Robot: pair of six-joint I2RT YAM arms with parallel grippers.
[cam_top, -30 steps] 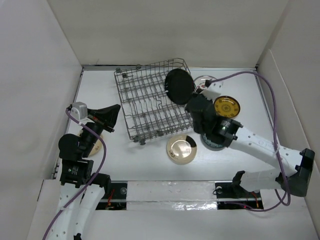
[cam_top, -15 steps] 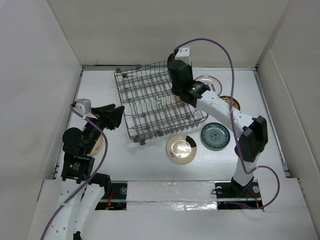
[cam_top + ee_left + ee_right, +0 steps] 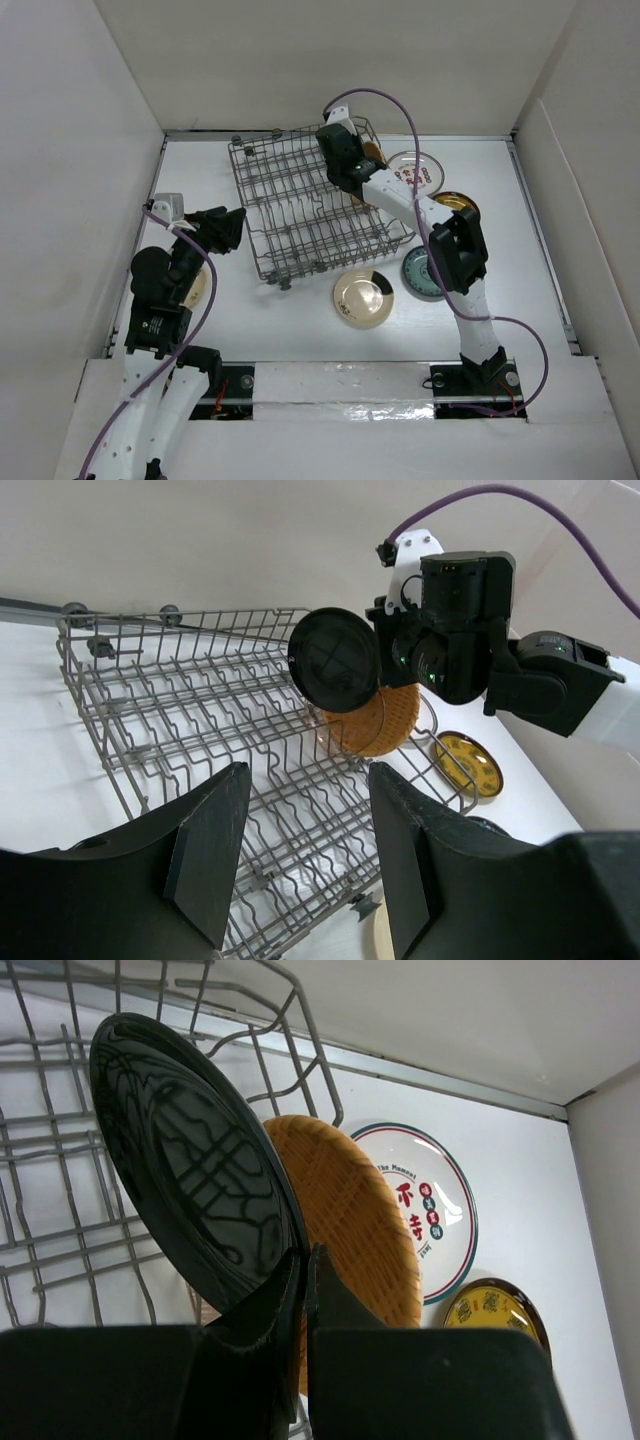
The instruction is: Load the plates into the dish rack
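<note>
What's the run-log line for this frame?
right tool: shut on black plate, over dish rack | orange-brown plate: on edge in rack, beside it | left tool: open, empty

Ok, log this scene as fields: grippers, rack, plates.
right gripper: shut on black plate, over far right corner of rack
left gripper: open, at left side of rack
orange plate: on edge at that corner, behind black plate
outside rack: white plate, yellow plate, teal plate, cream plate
</note>
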